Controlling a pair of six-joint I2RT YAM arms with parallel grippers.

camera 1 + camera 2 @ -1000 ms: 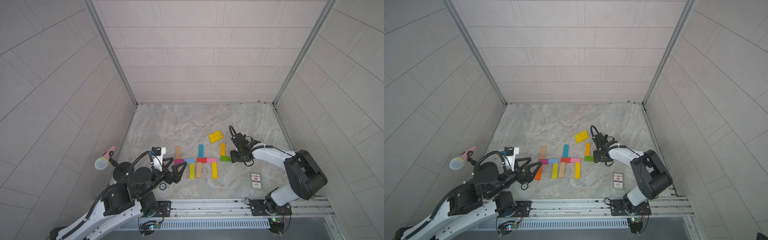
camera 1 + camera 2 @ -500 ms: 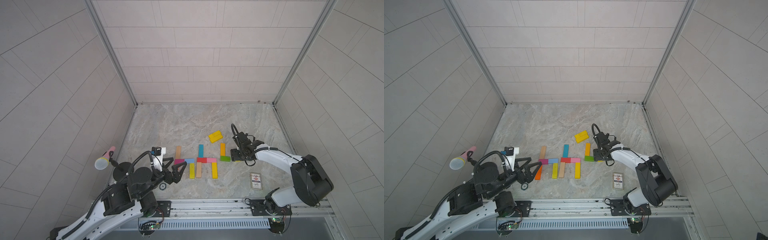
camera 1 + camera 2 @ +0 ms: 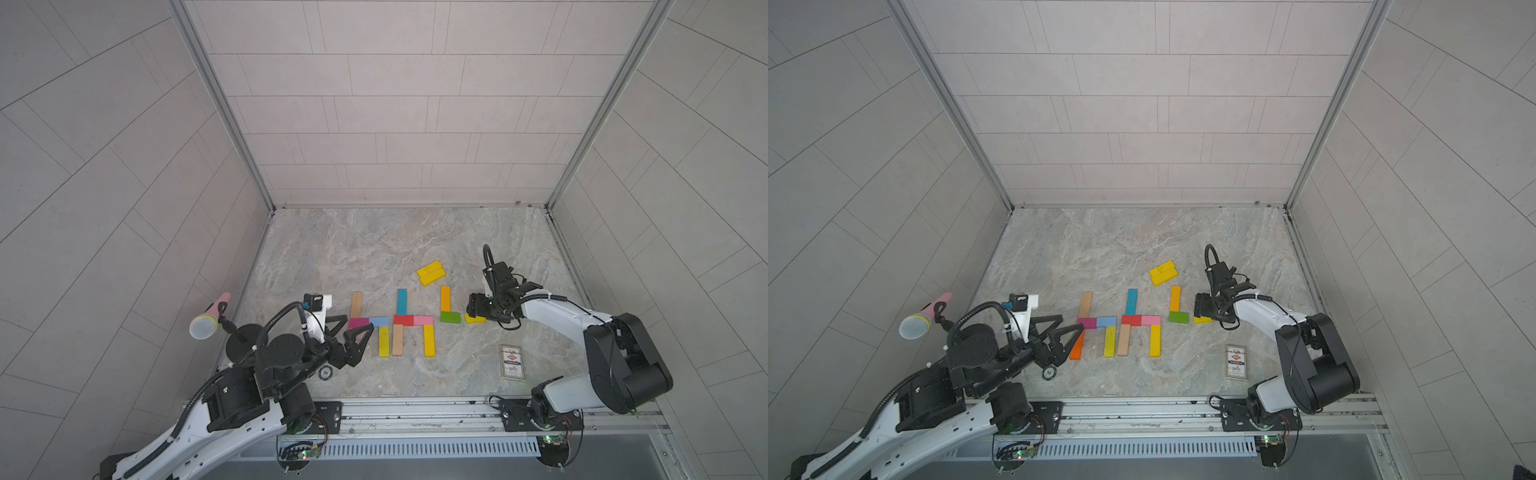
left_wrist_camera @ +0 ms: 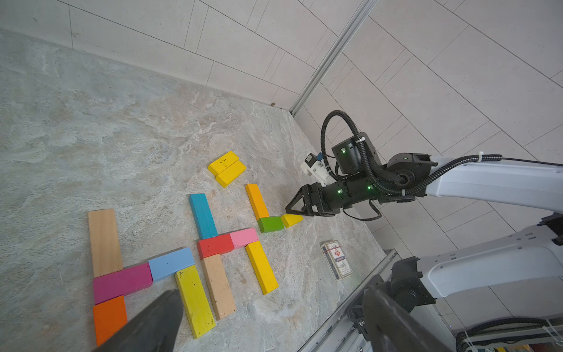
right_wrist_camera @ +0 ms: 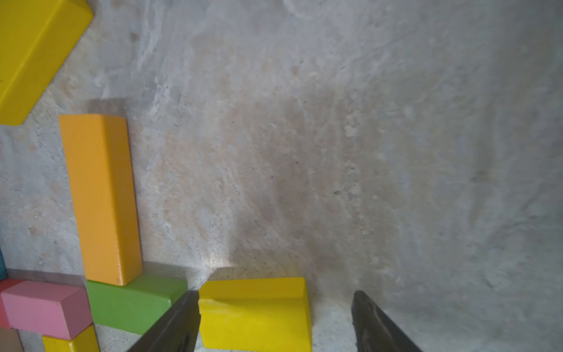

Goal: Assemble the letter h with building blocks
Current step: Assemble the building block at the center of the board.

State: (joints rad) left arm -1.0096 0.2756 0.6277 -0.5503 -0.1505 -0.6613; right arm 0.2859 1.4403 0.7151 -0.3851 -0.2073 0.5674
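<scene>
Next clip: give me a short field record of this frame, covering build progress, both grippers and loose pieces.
finished: two h shapes, at the light blue block and the red block
in progress: long orange block, green block at its near end, short yellow block beside the green
right gripper: open, straddling the short yellow block
left gripper: open, empty, by the magenta block
spare: two long yellow blocks

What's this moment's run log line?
right tool: open around short yellow wooden block | block: flat beside short green wooden block | left tool: open, empty

The left arm (image 3: 187,440) and right arm (image 3: 552,312) are white with fat black joints. Black bumpy cables (image 4: 469,158) run along them.
</scene>
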